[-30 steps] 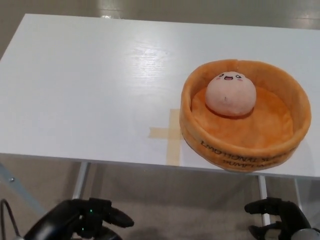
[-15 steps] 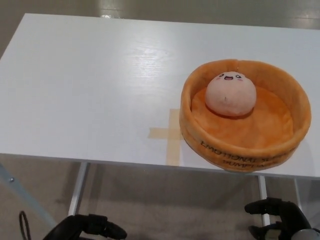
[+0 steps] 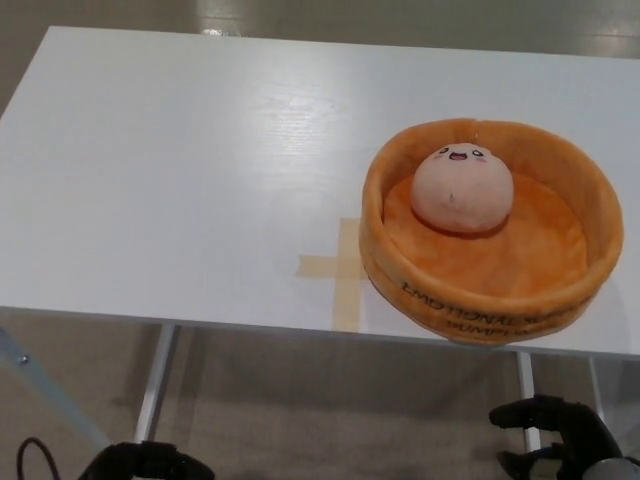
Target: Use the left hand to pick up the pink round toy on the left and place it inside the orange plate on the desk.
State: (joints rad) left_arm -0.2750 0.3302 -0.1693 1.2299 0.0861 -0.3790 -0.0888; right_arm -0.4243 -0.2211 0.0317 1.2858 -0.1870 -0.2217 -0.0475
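The pink round toy (image 3: 461,188) with a small face lies inside the orange plush plate (image 3: 560,170), toward its back left. The plate rests on the right part of the white desk (image 3: 180,170), overhanging the front edge a little. My left hand (image 3: 145,463) is only a dark sliver at the bottom left, below the desk; its fingers are out of sight. My right hand (image 3: 560,440) hangs at the bottom right under the desk edge, fingers curled loosely apart and holding nothing. Both hands are far from the toy.
A cross of tan tape (image 3: 338,268) marks the desk just left of the plate. Metal desk legs (image 3: 155,375) and the floor show beneath the front edge.
My left hand has dropped lower and nearly left the picture at the bottom. The toy, the plate and my right hand have stayed put.
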